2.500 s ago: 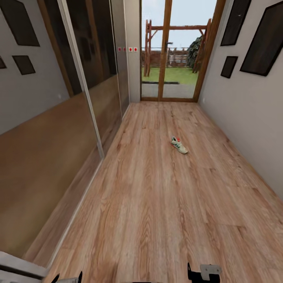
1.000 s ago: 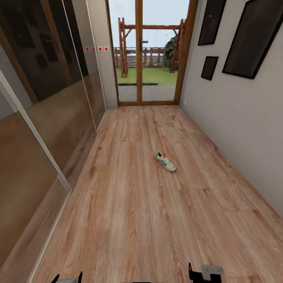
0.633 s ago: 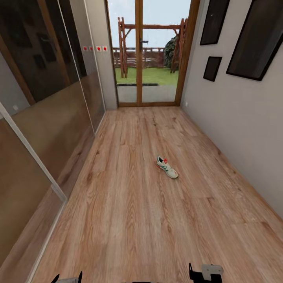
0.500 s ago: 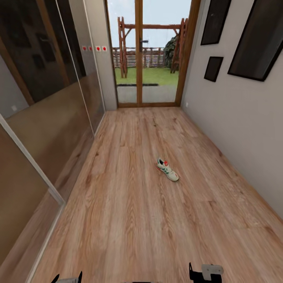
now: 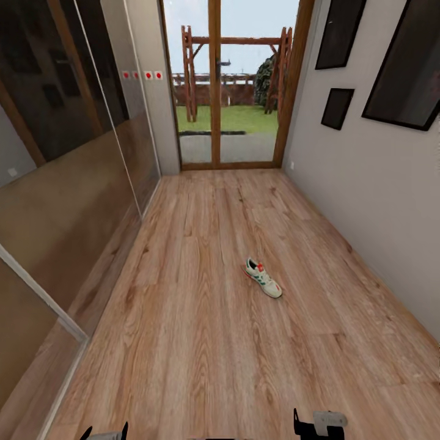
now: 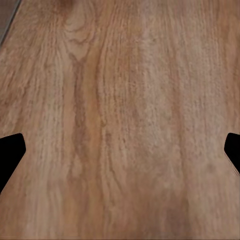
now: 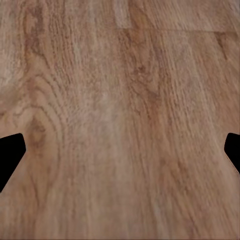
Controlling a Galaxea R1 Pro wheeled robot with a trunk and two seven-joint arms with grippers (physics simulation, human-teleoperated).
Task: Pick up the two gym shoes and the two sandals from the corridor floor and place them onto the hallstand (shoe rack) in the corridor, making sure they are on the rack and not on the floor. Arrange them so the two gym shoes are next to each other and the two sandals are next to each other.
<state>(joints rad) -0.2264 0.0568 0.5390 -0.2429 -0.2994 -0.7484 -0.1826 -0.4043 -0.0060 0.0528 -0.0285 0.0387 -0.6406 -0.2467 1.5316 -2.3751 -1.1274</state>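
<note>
Gym shoe point(image 5: 263, 278) well ahead of jaws

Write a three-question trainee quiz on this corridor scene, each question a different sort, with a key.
1. True or false: the gym shoe lies on the corridor floor, apart from both walls.
2. Multiple choice: what stands at the far end of the corridor? A) a glass door onto a garden B) a closed cupboard C) a staircase
3. Fill in: in the wrist views, the left claw and right claw are both ____, with bare floor between the tips.

Key: 1 true; 2 A; 3 open
</note>
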